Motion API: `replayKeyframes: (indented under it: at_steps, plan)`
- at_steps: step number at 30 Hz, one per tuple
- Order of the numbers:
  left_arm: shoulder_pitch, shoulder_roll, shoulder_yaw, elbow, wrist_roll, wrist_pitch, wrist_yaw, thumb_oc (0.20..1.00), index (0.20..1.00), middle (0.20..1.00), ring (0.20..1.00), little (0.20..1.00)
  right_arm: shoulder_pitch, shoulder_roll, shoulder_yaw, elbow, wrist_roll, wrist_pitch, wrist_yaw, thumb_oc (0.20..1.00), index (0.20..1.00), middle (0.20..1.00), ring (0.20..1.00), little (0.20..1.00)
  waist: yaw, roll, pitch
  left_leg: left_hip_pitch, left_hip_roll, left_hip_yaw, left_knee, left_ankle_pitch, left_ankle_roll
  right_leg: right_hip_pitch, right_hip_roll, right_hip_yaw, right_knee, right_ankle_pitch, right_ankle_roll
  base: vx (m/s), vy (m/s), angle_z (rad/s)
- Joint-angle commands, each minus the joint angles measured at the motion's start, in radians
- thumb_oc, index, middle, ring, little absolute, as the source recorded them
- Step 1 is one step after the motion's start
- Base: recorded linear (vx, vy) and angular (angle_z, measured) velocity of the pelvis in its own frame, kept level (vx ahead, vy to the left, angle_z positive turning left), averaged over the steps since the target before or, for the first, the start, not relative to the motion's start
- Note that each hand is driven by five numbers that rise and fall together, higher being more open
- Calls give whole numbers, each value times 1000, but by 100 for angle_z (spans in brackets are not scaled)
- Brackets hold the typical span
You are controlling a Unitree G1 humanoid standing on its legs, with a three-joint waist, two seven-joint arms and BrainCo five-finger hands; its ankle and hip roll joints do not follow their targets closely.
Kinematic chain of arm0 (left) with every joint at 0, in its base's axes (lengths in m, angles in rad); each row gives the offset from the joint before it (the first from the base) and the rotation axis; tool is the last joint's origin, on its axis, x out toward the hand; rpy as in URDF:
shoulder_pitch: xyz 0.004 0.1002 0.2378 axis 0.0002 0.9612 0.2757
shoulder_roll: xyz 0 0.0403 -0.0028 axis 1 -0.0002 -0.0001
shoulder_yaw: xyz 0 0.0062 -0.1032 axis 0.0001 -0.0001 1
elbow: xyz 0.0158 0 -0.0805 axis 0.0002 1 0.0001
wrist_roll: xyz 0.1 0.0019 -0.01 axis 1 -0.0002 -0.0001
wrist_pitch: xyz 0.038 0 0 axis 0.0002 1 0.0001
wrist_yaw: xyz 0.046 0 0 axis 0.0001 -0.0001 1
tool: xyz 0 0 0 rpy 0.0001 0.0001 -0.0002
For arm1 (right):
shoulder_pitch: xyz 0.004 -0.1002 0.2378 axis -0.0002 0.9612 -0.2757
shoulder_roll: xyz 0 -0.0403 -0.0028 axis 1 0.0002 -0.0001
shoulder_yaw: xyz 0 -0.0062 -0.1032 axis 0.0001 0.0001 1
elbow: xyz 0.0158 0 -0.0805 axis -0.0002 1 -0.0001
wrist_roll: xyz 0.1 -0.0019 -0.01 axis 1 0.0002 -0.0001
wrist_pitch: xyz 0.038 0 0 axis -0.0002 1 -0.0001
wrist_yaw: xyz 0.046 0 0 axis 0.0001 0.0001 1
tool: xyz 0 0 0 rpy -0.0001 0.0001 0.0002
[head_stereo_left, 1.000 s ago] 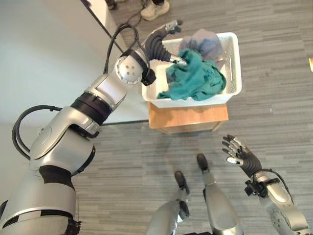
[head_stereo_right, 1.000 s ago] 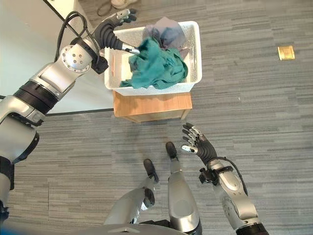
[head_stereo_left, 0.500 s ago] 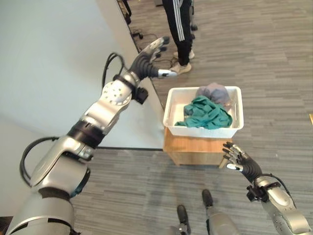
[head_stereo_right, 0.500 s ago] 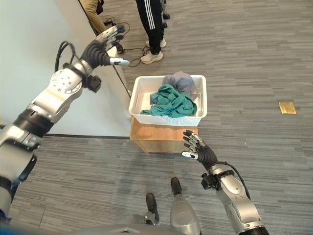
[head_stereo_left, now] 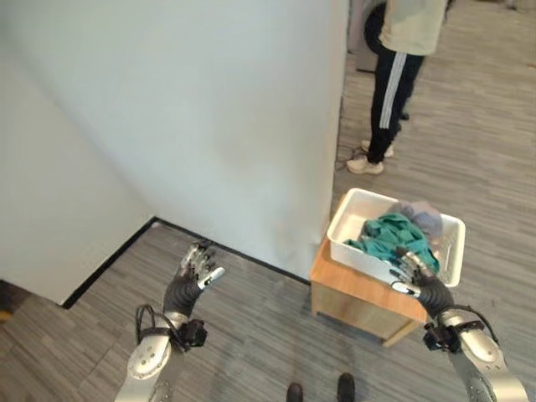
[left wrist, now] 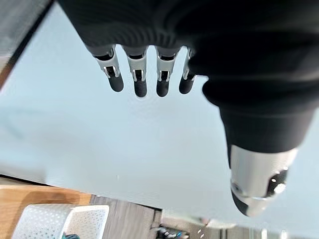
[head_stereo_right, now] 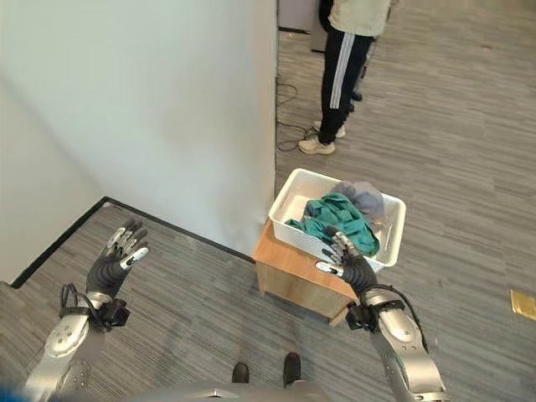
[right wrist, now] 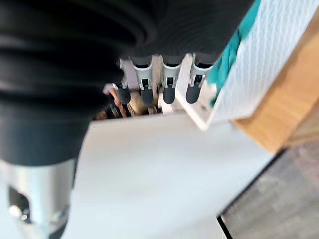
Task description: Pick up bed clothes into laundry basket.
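On top of the wooden stand, the white laundry basket holds the teal cloth and a grey cloth. Since one second ago the left hand has left the basket; it is now raised over the grey floor, fingers spread and empty. The right hand, fingers spread, is raised before the basket. Beside the stand is a pale wall, and behind it stands a person.

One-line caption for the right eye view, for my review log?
Both robot hands, left and right, open and empty; teal cloth in the white basket on a wooden stand.
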Motion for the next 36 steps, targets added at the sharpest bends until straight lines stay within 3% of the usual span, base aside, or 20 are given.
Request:
replayKeyframes:
  at_steps: [1,3,6,7,8,9,10,11,13,15,17,20,23,24,25,27,28,30,33,36]
  plan:
    - [-81,25,43,13,-2,-38,0,1000,1000,1000,1000,1000,-50,-13,13,-37,-39,-27,12,1000,1000,1000,1000,1000,26,-17,-3,2,19,-75,16,5,-15,72,-75,-37,51,-82,79,33,16,15]
    - [-106,23,50,21,20,-35,8,1000,1000,1000,1000,1000,-142,-9,65,-16,-45,-31,7,1000,1000,1000,1000,1000,92,-25,5,-6,1,-155,50,-7,1,79,-114,-109,151,-128,81,51,83,33]
    - [-120,38,56,26,68,-31,13,1000,1000,1000,1000,1000,-192,0,83,-10,-51,-36,-4,1000,1000,1000,1000,1000,114,-18,19,-11,-14,-207,73,-16,26,32,-154,-147,322,-141,88,25,128,77]
    - [-114,44,64,31,105,-30,23,1000,1000,1000,1000,1000,-219,19,99,-11,-61,-40,-13,1000,1000,1000,1000,1000,124,-9,37,5,-43,-255,100,-26,70,-54,-187,-117,611,-67,104,70,197,129]
    - [-110,45,69,34,109,-29,27,1000,1000,1000,1000,1000,-225,30,100,-12,-60,-40,-16,1000,1000,1000,1000,1000,118,-7,48,16,-52,-278,101,-24,79,-108,-193,-85,714,-36,99,59,214,115]
    - [-111,54,64,34,114,-28,27,1000,1000,1000,1000,1000,-222,37,97,-7,-52,-43,-22,1000,1000,1000,1000,1000,105,2,59,23,-53,-320,104,-17,82,-183,-168,6,817,-5,95,34,16,112]
    - [-115,60,54,41,129,-27,26,1000,1000,1000,1000,1000,-211,37,88,-6,-54,-49,-28,1000,1000,1000,1000,1000,85,-1,66,33,-53,-367,107,-23,76,-222,-106,100,824,-27,86,14,-41,111]
    - [-116,60,53,42,130,-27,27,1000,1000,1000,1000,1000,-211,36,88,-6,-54,-49,-28,1000,1000,1000,1000,1000,86,0,61,26,-51,-368,107,-20,75,-228,-104,99,820,-21,85,174,-158,168]
    - [-142,60,16,63,118,-35,9,1000,1000,1000,1000,1000,-169,20,54,-33,-41,-44,-17,1000,1000,1000,1000,1000,27,-10,63,54,-51,-480,99,-41,36,-230,24,350,564,-162,63,281,-213,214]
    - [-191,63,-45,89,112,-43,4,1000,1000,1000,1000,1000,-91,-2,-22,-44,-26,-55,-30,1000,1000,1000,1000,1000,-45,-14,71,41,-72,-571,111,-24,14,-189,92,562,402,-164,91,232,-186,213]
    - [-205,70,-62,67,133,-29,9,1000,1000,1000,1000,1000,-10,-18,-81,-65,-34,-34,-26,1000,1000,1000,1000,1000,-50,-33,76,8,-67,-555,134,-32,-18,-125,28,434,291,-164,78,44,-242,218]
    - [-163,26,-67,50,130,-32,-9,1000,1000,1000,1000,1000,-5,-34,-101,-42,6,-39,-8,1000,1000,1000,1000,1000,-42,-55,65,-25,-34,-577,122,-14,-50,-94,18,380,246,-129,68,66,-356,177]
    - [-170,5,-85,75,111,-25,-19,1000,1000,1000,1000,1000,-6,-60,-133,-22,31,-45,-39,1000,1000,1000,1000,1000,-53,-83,85,-104,-25,-442,240,-57,-38,-52,0,335,215,-133,51,55,-230,100]
    - [-169,0,-87,81,115,-24,-14,1000,1000,1000,1000,1000,-12,-61,-137,-17,35,-50,-50,1000,1000,1000,1000,1000,-59,-88,94,-123,-6,-346,260,-60,-30,-46,-10,297,203,-124,45,-88,-135,173]
    - [-173,-2,-91,94,123,-25,-9,1000,1000,1000,1000,1000,-7,-64,-154,-17,33,-59,-62,1000,1000,1000,1000,1000,-86,-85,96,-122,47,-143,269,-58,-14,-41,-25,228,202,-124,48,-144,-116,181]
    - [-185,-7,-116,108,106,-11,-9,1000,1000,1000,1000,1000,12,-51,-175,-17,34,-72,-93,1000,1000,1000,1000,1000,-135,-84,89,-93,137,147,318,-78,-12,-39,-65,93,202,-126,49,-185,-109,213]
    - [-196,-9,-127,115,104,-6,-8,1000,1000,1000,1000,1000,32,-36,-192,-13,36,-80,-103,1000,1000,1000,1000,1000,-162,-83,81,-83,162,235,380,-89,-17,-38,-83,22,195,-128,38,-176,-82,307]
    - [-209,-5,-152,108,102,6,-22,1000,1000,1000,1000,1000,79,-3,-226,-18,35,-80,-111,1000,1000,1000,1000,1000,-183,-60,67,-51,160,291,289,-104,-38,-17,-94,-66,177,-136,45,-76,19,186]
    - [-194,-9,-158,83,106,10,-25,1000,1000,1000,1000,1000,91,32,-233,-18,29,-81,-101,1000,1000,1000,1000,1000,-181,-48,39,-31,119,212,140,-60,-39,10,-88,-105,147,-116,59,18,32,132]
    - [-171,3,-140,51,129,5,-24,1000,1000,1000,1000,1000,68,52,-204,1,57,-77,-78,1000,1000,1000,1000,1000,-163,-53,22,-6,102,193,77,-40,-28,21,-87,-117,136,-110,65,50,41,25]
